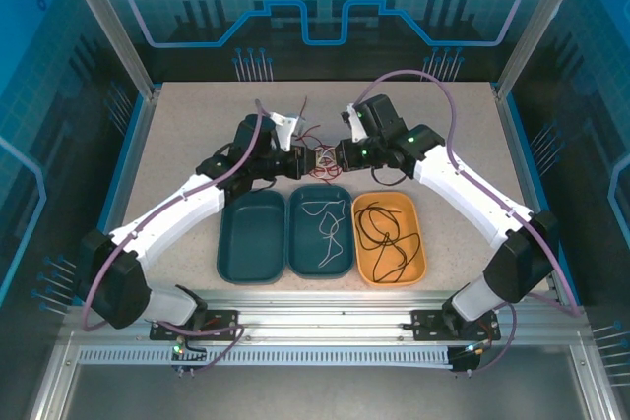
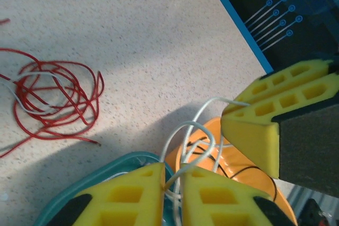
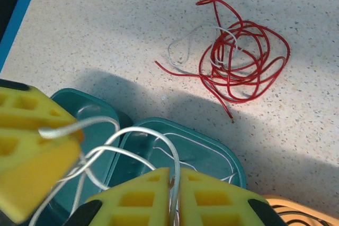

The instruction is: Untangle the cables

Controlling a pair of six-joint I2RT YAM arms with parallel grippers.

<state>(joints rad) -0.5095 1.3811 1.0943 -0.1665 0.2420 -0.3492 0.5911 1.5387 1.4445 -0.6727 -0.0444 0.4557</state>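
Cables, white first: the left gripper (image 2: 172, 177) was clamped shut on a white cable (image 2: 183, 130) looping beyond the middle teal tray (image 1: 300, 263). Red cables (image 3: 241, 62), a white strand (image 3: 183, 51) among them, lay tangled on the table (image 1: 197, 135), middle, toward its far edge. Right gripper (image 3: 173, 177) pinched the white loop too. Rightmost, near edge: a black cable (image 1: 386, 233) coiled in the orange tray (image 1: 415, 268).

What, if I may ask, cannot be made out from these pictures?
Right wrist: whether the pale strand is knotted into the red cables; overlapping loops hide it.
Top view: that tangle is too small to trace.
Left wrist: the white cable vanishes between the left gripper pads; its end is hidden.
Right wrist: the orange tray is cut by the frame corner.
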